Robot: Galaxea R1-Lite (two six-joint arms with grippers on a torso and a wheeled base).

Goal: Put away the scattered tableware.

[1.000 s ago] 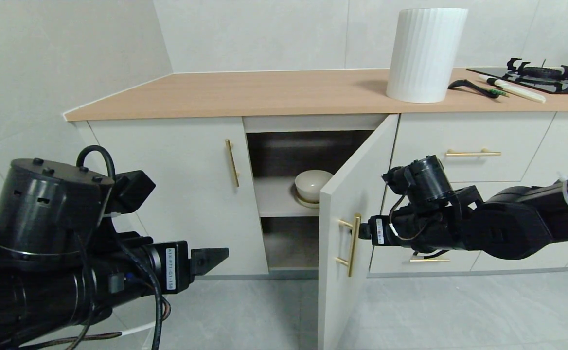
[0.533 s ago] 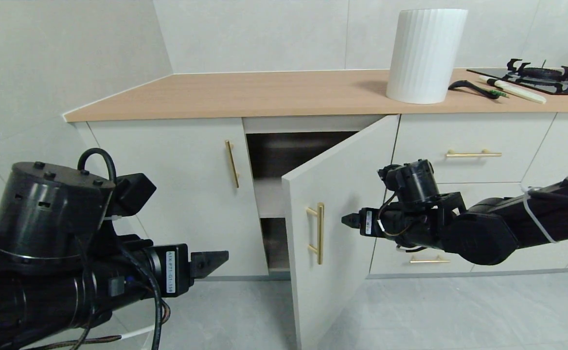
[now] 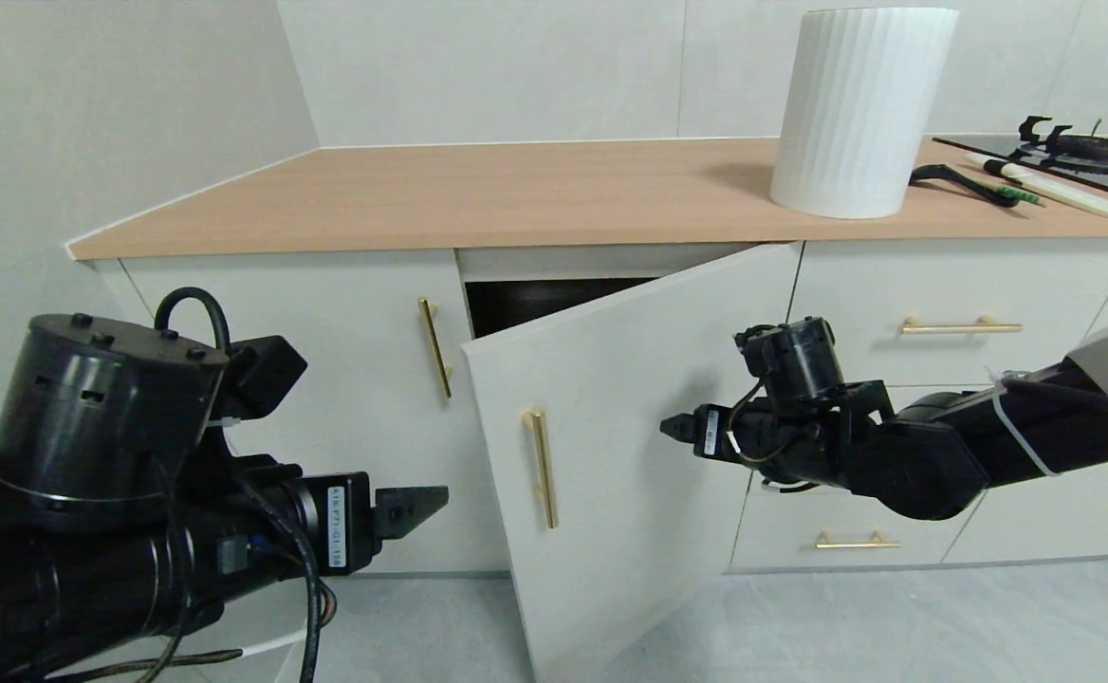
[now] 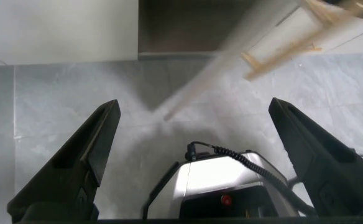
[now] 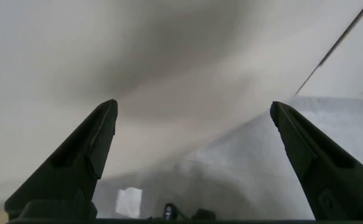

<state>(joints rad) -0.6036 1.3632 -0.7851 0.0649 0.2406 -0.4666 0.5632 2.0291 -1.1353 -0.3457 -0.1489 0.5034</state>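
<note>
The white cupboard door (image 3: pixel 630 427) with a brass handle (image 3: pixel 542 467) stands ajar, leaving a narrow dark gap at its top. It hides the shelf inside. My right gripper (image 3: pixel 670 427) is at the door's outer face, right of the handle. In the right wrist view the right gripper (image 5: pixel 194 155) is open, with the pale door surface (image 5: pixel 169 74) close in front and nothing between the fingers. My left gripper (image 3: pixel 416 503) hangs low, left of the door, above the floor. It is open and empty in the left wrist view (image 4: pixel 194 155), where the door's lower edge (image 4: pixel 231 62) shows.
On the wooden worktop (image 3: pixel 469 194) stand a tall white ribbed container (image 3: pixel 860 109), a black-handled utensil (image 3: pixel 962 180) and a gas hob (image 3: pixel 1085 152). Drawers with brass handles (image 3: pixel 960 326) sit right of the door. A shut door (image 3: pixel 307 379) is on its left, with grey tiled floor (image 3: pixel 801 626) below.
The door has swung from wide open to almost shut, with my right gripper moving left along with it. The bowl on the shelf is now hidden. The head view has shifted slightly.
</note>
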